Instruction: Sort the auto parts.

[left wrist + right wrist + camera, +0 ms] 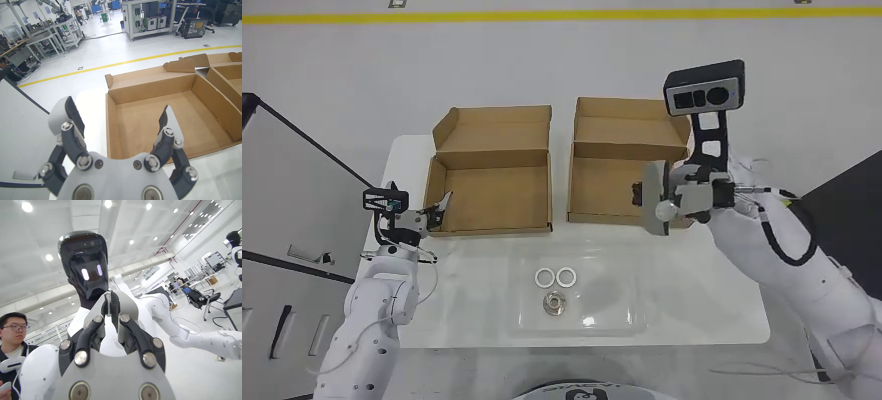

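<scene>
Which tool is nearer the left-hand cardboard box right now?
Left. The left tool, open, sits at the left-hand box's outer front corner; the right tool, gripping a bolt, is over the other box.

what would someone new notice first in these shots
The right gripper, raised by the right cardboard box, is shut on a threaded bolt. Two white rings and a metal part lie near the table front edge, while the left gripper hangs open at the left cardboard box.

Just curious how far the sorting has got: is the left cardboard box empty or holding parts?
Empty: the left box shows only bare cardboard floor, seen from above and from the left wrist.
</scene>
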You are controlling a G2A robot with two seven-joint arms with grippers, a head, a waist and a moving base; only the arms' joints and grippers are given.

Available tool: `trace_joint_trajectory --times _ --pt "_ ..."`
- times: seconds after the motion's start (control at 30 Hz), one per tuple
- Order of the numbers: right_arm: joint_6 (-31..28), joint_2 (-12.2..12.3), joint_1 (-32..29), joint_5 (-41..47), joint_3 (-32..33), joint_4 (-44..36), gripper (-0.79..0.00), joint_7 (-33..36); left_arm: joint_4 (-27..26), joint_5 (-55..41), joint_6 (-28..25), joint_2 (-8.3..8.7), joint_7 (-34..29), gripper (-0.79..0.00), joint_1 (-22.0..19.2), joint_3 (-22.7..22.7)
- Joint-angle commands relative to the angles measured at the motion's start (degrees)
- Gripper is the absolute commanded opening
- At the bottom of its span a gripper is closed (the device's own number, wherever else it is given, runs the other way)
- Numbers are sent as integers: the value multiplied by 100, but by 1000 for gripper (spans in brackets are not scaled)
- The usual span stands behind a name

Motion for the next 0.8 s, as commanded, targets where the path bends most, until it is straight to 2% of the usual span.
trace_joint_trajectory --times 0.0,0.3,0.57,0.77 --pt "-2 0 3 -15 1 6 -785 -1 0 0 0 0 0 0 0 0" --pt "55 -9 -47 5 12 -70 -785 -92 0 0 0 0 0 0 0 0" --pt "187 -172 -451 825 173 -309 -785 185 0 0 0 0 0 0 0 0" --pt "307 -305 -630 872 313 -306 -785 304 0 0 0 0 0 0 0 0"
